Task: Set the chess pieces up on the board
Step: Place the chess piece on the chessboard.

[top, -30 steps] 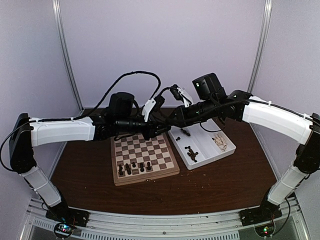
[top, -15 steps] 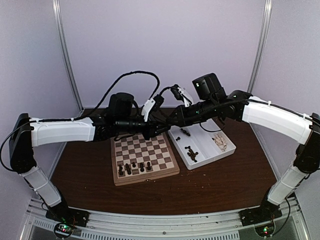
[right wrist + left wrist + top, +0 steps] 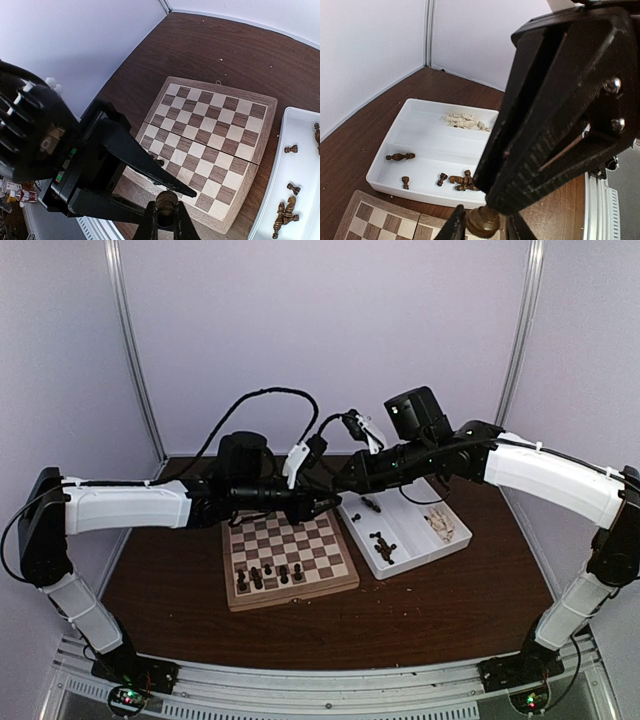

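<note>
Right wrist view: the right pincer (image 3: 165, 222) is clenched on a small dark brown wooden chess piece (image 3: 166, 200), held in mid-air high over the square wooden chessboard with light and dark checkered squares (image 3: 215, 130). The left pincer (image 3: 486, 229) meets it nose to nose, its black fingers (image 3: 145, 162) reaching in from the left to flank the same piece. The left wrist view shows the piece sitting between those fingers, but whether they press on it or stand just clear cannot be told. Both wrists see the piece nearly end-on, so its long axis appears to run roughly along the line between the two pincers. It is too foreshortened to say which piece it is. In the top external view the meeting point hangs above the board's far right corner, near the white compartmented plastic tray (image 3: 430, 135) that lies just beside the board on the dark wooden tabletop (image 3: 225, 45). A short row of dark pieces (image 3: 270, 574) stands upright along the board's near edge. More dark pieces (image 3: 462, 181) and a cluster of pale cream pieces (image 3: 465, 121) lie loose in the tray. The placing to come likely turns on one relation: the open squares lie below the held piece and toward the arms' bases. The left arm, once it has taken the piece over, looks better placed to carry it down, turning it upright on the way.
</note>
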Controlling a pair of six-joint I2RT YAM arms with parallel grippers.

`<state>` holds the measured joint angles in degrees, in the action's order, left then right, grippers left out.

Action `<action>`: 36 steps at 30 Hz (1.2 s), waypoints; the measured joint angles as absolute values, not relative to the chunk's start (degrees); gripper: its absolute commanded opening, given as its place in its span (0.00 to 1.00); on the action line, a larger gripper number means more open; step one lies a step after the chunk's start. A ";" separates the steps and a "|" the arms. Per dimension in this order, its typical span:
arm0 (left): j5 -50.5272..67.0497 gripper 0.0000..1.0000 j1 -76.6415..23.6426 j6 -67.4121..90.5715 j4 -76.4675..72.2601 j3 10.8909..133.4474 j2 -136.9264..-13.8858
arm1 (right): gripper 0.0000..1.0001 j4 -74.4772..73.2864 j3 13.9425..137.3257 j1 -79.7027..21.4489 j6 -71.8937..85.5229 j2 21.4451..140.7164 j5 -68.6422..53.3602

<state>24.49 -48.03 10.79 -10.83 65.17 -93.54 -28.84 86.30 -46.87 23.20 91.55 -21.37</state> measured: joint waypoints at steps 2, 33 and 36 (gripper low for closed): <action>24.62 0.30 -48.07 10.50 -10.90 64.84 -93.54 | 0.00 -28.99 86.30 -46.83 23.38 91.55 -21.37; 26.87 0.00 -48.05 5.43 -12.58 62.76 -92.33 | 0.22 -30.81 86.30 -45.84 24.49 92.92 -27.11; 26.92 0.00 -48.07 5.45 -13.65 62.17 -92.25 | 0.17 -30.50 86.30 -45.84 24.88 93.10 -27.24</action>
